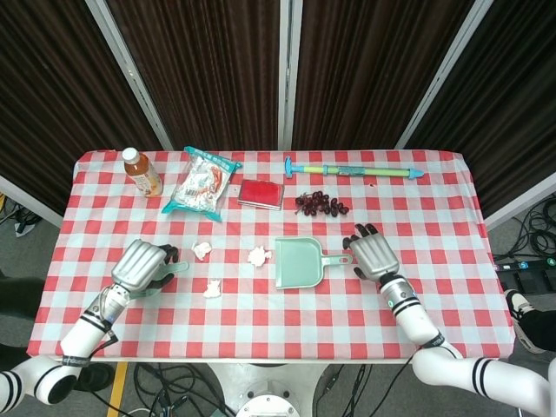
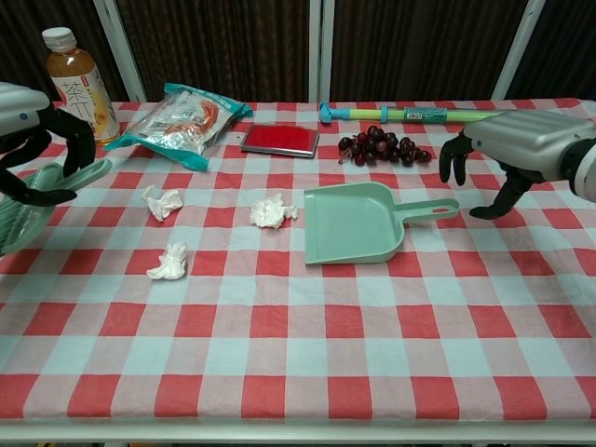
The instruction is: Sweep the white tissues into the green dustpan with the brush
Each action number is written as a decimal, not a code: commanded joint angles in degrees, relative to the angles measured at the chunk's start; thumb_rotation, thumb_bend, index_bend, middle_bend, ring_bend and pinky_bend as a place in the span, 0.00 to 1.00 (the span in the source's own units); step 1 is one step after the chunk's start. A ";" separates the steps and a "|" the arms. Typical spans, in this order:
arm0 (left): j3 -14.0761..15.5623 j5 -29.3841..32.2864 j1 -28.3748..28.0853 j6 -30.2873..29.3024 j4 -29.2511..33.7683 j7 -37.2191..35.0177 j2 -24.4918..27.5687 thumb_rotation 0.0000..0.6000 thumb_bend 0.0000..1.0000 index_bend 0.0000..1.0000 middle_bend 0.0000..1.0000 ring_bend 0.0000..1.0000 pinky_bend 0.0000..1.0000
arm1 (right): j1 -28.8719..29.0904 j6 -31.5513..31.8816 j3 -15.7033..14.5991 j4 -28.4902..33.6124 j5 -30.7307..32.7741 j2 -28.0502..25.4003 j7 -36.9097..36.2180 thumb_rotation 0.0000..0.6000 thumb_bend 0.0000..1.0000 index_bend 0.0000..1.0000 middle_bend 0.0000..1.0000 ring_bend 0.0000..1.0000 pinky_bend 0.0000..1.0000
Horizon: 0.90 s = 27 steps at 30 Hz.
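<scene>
I have the brush gripped in my left hand at the frame's left edge, three tissues lie left of the central dustpan, and my right hand, fingers spread and empty, next needs to grasp its handle.

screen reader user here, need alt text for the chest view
A left hand grips a green brush at the left table edge, while the open right hand hovers by the green dustpan handle. Three white tissues lie between them on the red-checked cloth.
</scene>
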State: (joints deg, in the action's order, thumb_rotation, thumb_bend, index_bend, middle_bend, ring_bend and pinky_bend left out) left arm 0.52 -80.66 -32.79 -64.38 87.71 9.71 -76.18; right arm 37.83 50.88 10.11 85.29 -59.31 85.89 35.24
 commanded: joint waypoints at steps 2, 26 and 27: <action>-0.21 -0.13 0.14 0.32 0.23 0.35 0.05 1.00 0.44 0.52 0.57 0.80 0.89 | 2.18 -0.97 -0.36 -2.35 2.34 2.76 2.30 1.00 0.18 0.38 0.40 0.12 0.17; -1.94 -0.33 -0.44 4.01 -2.44 -2.37 0.16 1.00 0.44 0.52 0.57 0.80 0.89 | 6.42 1.16 -2.12 -6.53 5.21 7.60 4.61 1.00 0.31 0.57 0.50 0.21 0.17; -2.31 -0.19 -0.78 4.62 -3.31 -3.63 0.24 1.00 0.44 0.52 0.57 0.80 0.89 | 6.55 1.21 -2.03 -6.23 5.21 7.39 4.48 1.00 0.32 0.58 0.51 0.22 0.17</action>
State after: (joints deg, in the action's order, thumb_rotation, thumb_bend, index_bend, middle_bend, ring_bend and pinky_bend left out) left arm -1.29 -81.04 -33.05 -60.64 85.45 7.41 -76.07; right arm 44.31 52.06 8.04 78.93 -54.09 93.38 39.80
